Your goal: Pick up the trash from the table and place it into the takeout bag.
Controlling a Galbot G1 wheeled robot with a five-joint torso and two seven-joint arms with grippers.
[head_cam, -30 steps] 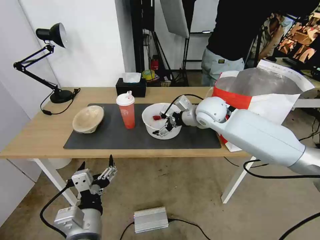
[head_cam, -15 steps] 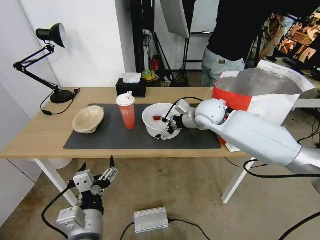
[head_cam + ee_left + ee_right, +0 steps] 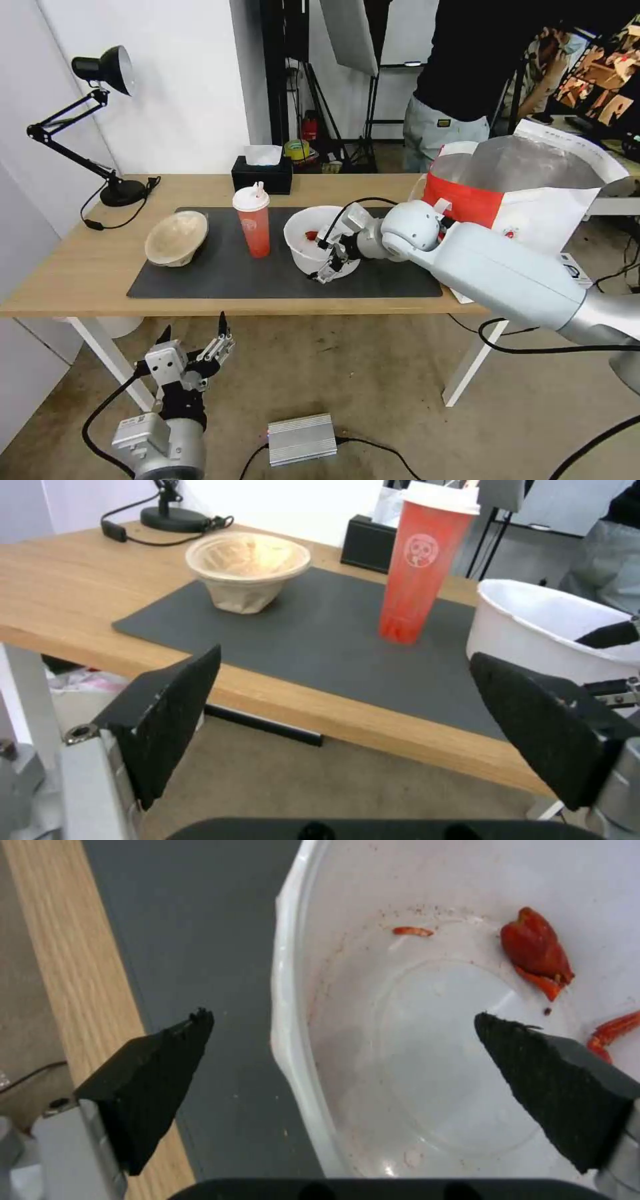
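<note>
The white plastic bowl [image 3: 308, 248] with red scraps stands on the dark mat [image 3: 220, 273] of the table [image 3: 67, 267]. My right gripper [image 3: 328, 259] is open and straddles its near rim. In the right wrist view the gripper [image 3: 340, 1016] has one finger [image 3: 153, 1065] over the mat and the other inside the bowl [image 3: 427, 1050]. The red cup [image 3: 252, 223] with a white lid stands left of the bowl. The beige pulp bowl [image 3: 177, 237] stands upright farther left. The takeout bag [image 3: 533, 193] stands open at the table's right end. My left gripper [image 3: 193, 337] hangs open below the table's front edge.
A black tissue box [image 3: 262, 175] and a desk lamp [image 3: 100, 73] stand at the back of the table. A person stands behind the bag. A silver power box [image 3: 301, 438] lies on the floor. From the left wrist, the cup [image 3: 417, 575] and pulp bowl [image 3: 247, 570] show beyond the table edge.
My right arm has eased left and a little lower, bringing its open fingers closer around the white bowl's rim. The left arm has stayed put.
</note>
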